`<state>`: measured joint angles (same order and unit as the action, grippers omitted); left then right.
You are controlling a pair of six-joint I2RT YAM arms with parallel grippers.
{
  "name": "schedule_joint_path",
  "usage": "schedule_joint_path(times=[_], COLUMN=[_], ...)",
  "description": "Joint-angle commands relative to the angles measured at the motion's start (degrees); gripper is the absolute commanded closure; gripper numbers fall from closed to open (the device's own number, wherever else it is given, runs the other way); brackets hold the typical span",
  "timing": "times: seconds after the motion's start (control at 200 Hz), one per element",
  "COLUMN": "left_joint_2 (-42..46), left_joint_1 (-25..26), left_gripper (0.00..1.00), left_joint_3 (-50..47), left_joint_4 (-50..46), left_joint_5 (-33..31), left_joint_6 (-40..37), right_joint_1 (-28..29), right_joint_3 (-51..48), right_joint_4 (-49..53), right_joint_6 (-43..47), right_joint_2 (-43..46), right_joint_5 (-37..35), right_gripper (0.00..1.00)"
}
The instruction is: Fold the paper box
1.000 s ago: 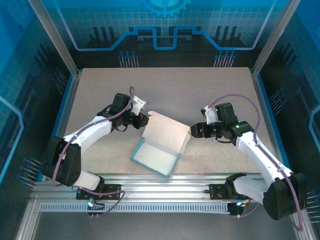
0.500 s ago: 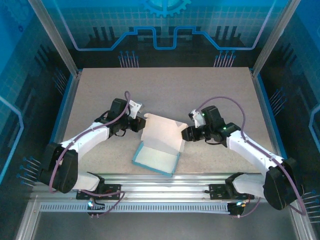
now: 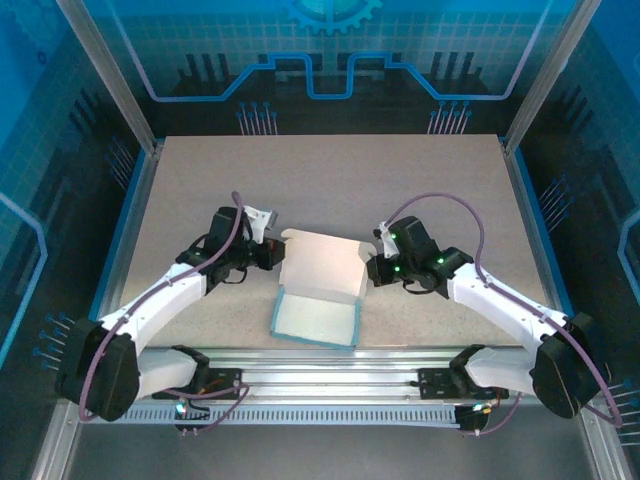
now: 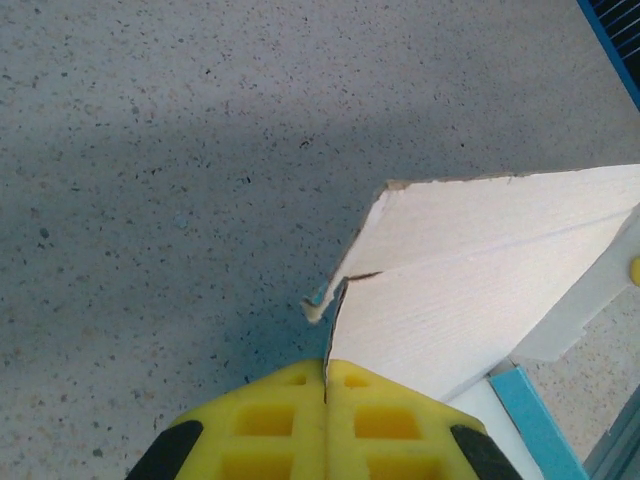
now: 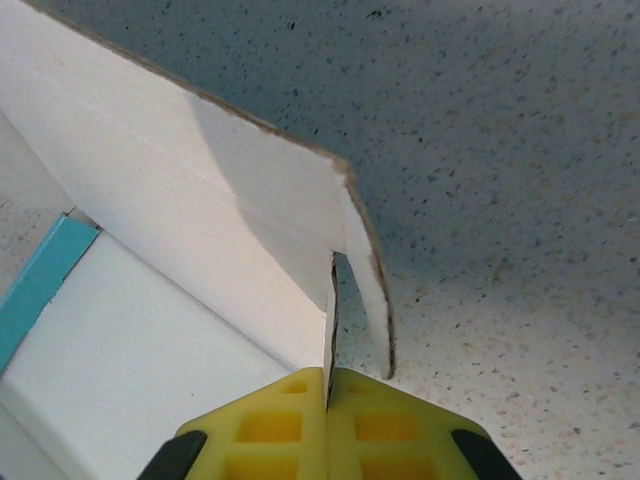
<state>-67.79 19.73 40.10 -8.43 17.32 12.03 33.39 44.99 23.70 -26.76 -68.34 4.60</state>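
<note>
A speckled grey table (image 3: 330,170) sits inside a blue-lit enclosure (image 3: 320,50). Both arms reach inward, low over it. The paper box (image 3: 318,270) lies near the front edge with its white lid raised. The left gripper (image 3: 272,255) and right gripper (image 3: 372,270) each pinch one side of the lid, yellow pads closed tight on the card.

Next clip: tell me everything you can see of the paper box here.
Thin card, white-grey inside, bright blue at the edges, the paper box is half folded. Its shallow tray lies flat on the speckled table; the lid panel rises tilted from its far edge, with small side flaps. The left end effector pinches the lid's left edge, the right end effector its right edge, both shut on the card.
</note>
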Motion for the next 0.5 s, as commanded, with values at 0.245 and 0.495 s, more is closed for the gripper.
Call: schedule_joint_path(times=[0.245,0.495], left_joint_2=[1.33,-4.94], left_joint_1=[3.97,5.57], left_gripper=[0.93,0.93], left_joint_3=[-0.81,1.00], left_joint_4=[8.20,16.32], left_joint_5=[-5.94,-10.59], left_joint_6=[6.41,5.02], right_joint_1=[3.70,4.37], right_joint_3=[5.10,4.37], right_joint_4=[-4.75,-16.31], right_joint_6=[0.50,2.45], right_joint_2=[-1.06,-3.46], right_joint_5=[-13.41,-18.92], right_gripper=[0.99,1.00])
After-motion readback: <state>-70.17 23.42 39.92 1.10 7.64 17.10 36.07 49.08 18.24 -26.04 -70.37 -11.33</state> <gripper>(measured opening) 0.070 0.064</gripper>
